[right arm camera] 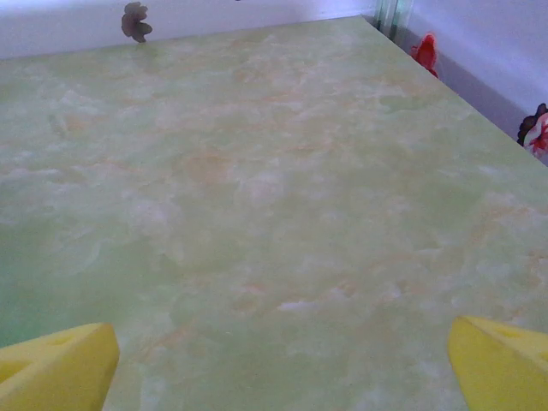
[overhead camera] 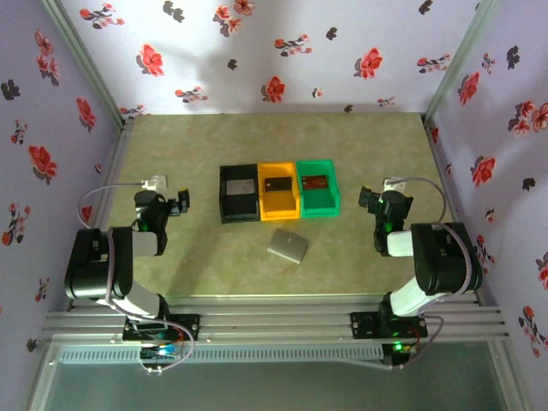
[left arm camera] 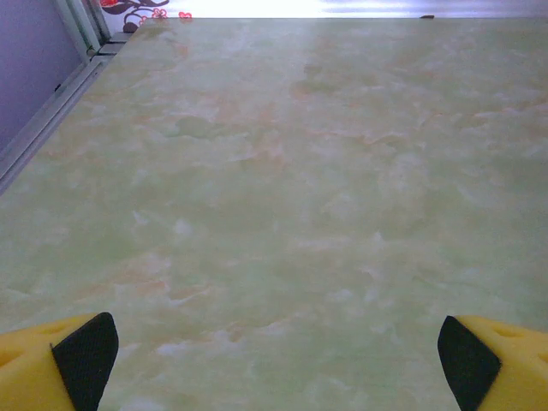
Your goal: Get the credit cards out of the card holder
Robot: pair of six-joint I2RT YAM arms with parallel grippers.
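Card holder (overhead camera: 288,245): flat, toward worktop (overhead camera: 171,154) near edge, likely reachable by both arms.
Left gripper (overhead camera: 181,202): fingers spread, empty.
Right gripper (overhead camera: 366,199): fingers spread, empty.

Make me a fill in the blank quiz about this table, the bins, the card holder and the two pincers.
Between the black bin and the green bin sits the ___ one.
The reddish-brown card lies in the ___ bin.
The card holder lies on the ___, outside the bins.
The left pincer and the right pincer both stand ___.
Missing: orange, green, table, open.
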